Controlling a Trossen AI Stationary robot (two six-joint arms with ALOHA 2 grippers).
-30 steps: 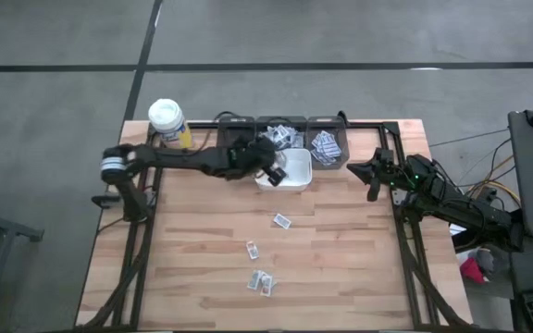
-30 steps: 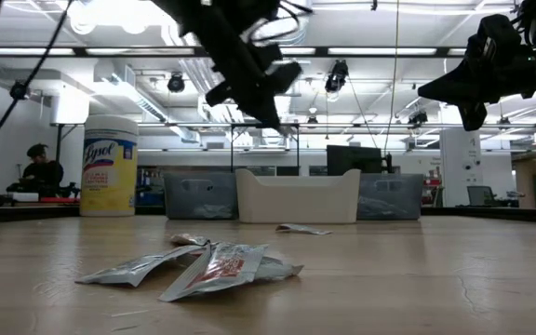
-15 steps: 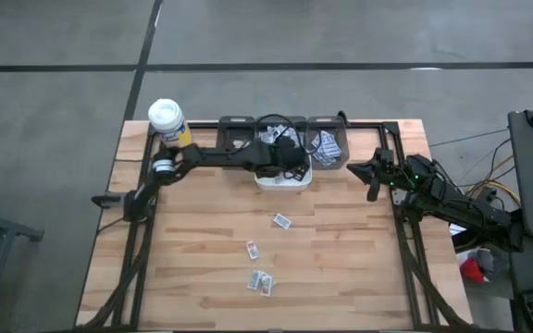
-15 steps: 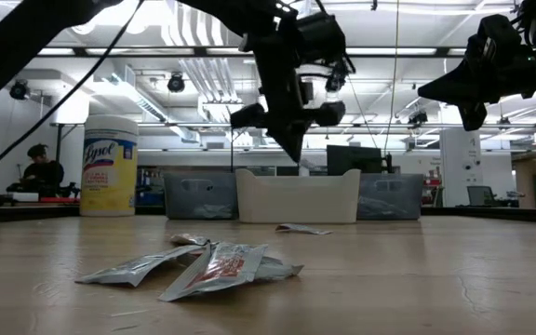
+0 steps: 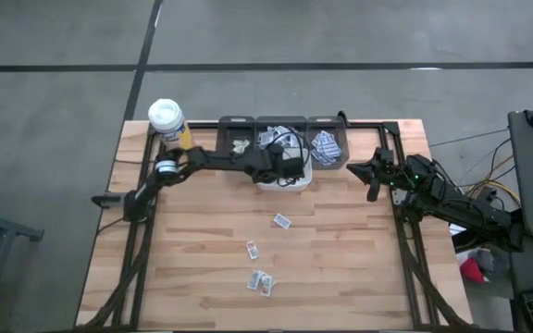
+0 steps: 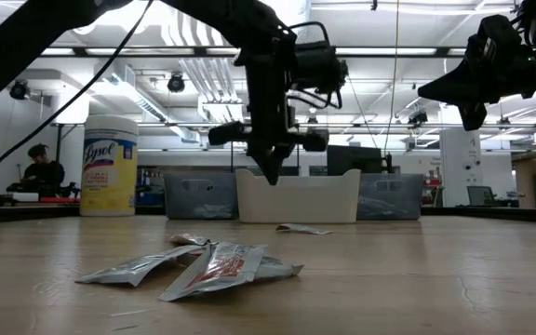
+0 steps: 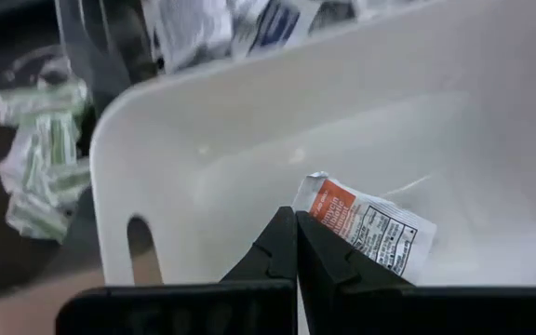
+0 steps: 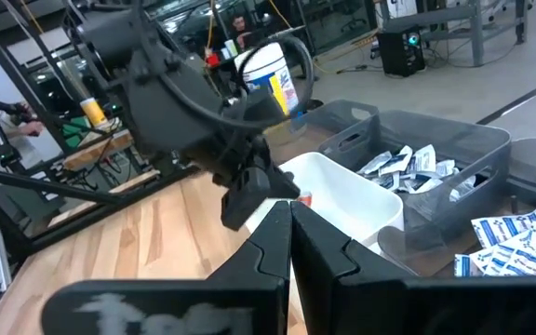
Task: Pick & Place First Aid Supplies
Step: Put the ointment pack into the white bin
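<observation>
Left gripper (image 5: 280, 176) is hanging over the white bin (image 5: 301, 181) with its fingers pinched together and empty, above a packet with red print (image 7: 366, 223), which is lying inside the bin. Behind it, three grey bins are standing in a row, and they are already holding sorted supplies: green-printed packets (image 7: 40, 158) in the left one, blue-printed packets (image 8: 515, 244) in the right one. So one part of the task is looking done. On the wooden table (image 5: 192, 259), several loose packets (image 5: 260, 281) are waiting well apart from the bins, and these are what is left. Right gripper (image 5: 374, 170) is resting at the right edge of the table, clenched and empty.
</observation>
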